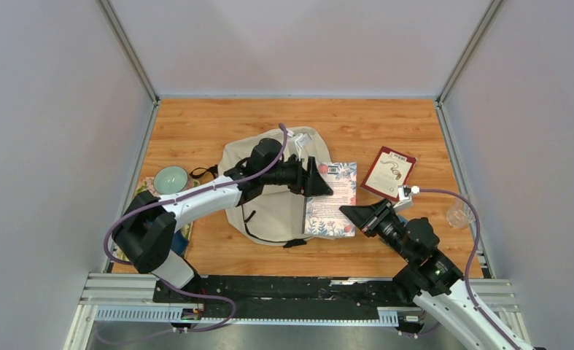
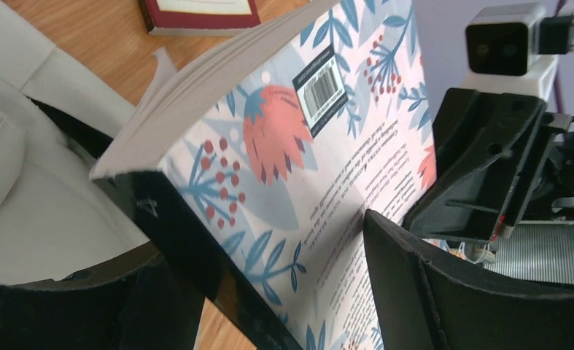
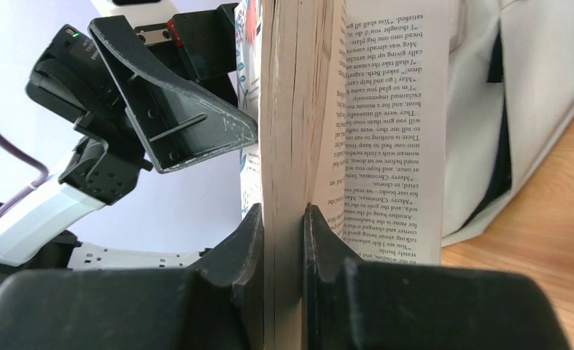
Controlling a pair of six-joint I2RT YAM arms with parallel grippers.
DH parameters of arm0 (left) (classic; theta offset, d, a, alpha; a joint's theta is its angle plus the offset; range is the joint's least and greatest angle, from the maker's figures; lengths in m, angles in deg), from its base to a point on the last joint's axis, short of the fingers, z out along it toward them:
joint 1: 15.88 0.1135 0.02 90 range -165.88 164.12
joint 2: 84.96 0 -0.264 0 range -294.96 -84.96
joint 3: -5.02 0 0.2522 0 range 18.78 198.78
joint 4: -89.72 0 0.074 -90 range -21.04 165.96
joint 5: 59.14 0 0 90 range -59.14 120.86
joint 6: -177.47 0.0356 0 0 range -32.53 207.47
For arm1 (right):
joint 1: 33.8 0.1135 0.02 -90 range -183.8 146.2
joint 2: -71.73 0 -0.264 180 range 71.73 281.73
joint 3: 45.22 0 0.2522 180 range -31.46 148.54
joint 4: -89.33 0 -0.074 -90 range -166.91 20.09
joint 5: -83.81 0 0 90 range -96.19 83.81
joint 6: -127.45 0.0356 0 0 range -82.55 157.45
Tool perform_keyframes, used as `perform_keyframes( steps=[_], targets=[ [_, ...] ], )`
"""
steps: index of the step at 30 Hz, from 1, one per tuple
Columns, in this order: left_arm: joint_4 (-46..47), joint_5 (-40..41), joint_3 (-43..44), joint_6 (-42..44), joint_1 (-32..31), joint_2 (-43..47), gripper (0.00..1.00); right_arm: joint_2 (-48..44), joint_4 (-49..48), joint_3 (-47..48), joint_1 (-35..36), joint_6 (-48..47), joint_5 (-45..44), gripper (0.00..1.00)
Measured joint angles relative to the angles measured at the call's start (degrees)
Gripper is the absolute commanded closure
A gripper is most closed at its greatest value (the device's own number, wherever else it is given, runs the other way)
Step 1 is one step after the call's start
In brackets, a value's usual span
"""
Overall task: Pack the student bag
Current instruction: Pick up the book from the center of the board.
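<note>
Student bag [image 1: 269,215] flat, lengthwise near-far (book [image 1: 335,204] at right)

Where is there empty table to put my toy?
Bare spots on the wooden table: the far strip behind the cream fabric backpack and dark-red book, and the near strip between the arms. Crowded middle: backpack, floral paperback book, left gripper and right gripper meet.

Cloth student bag [image 1: 269,215], paper book [image 1: 335,208] with seemingly matt cover, wood-grain table [image 1: 196,131].
</note>
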State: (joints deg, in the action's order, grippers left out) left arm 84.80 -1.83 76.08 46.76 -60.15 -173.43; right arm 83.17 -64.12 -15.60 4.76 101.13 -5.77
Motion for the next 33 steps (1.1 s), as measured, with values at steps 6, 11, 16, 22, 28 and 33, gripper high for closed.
perform_keyframes(
  steps=[6,11,16,22,28,33],
  targets=[
    [5.0,-2.2,-1.9,-3.0,1.0,1.0,0.5,0.3,-6.1,-2.4,0.0,1.4,2.0,1.0],
    [8.3,-4.1,-2.0,-6.3,1.4,1.6,1.0,2.3,-7.3,-2.4,-0.1,1.3,2.3,0.9],
    [8.5,-4.2,-2.8,-5.7,1.9,2.1,1.0,3.4,-0.9,1.0,0.0,0.0,0.0,0.28],
    [5.2,-1.2,-7.3,-4.6,5.1,6.3,1.0,1.2,12.7,8.9,0.0,-2.1,-8.8,0.13],
    [3.5,6.0,-10.3,-4.7,8.8,11.8,1.0,1.7,13.2,9.1,0.0,-2.5,-8.3,0.13],
    [10.1,10.6,-13.9,-9.8,8.7,14.6,1.0,10.0,5.4,4.7,0.8,-0.2,-2.5,0.13]
  ],
)
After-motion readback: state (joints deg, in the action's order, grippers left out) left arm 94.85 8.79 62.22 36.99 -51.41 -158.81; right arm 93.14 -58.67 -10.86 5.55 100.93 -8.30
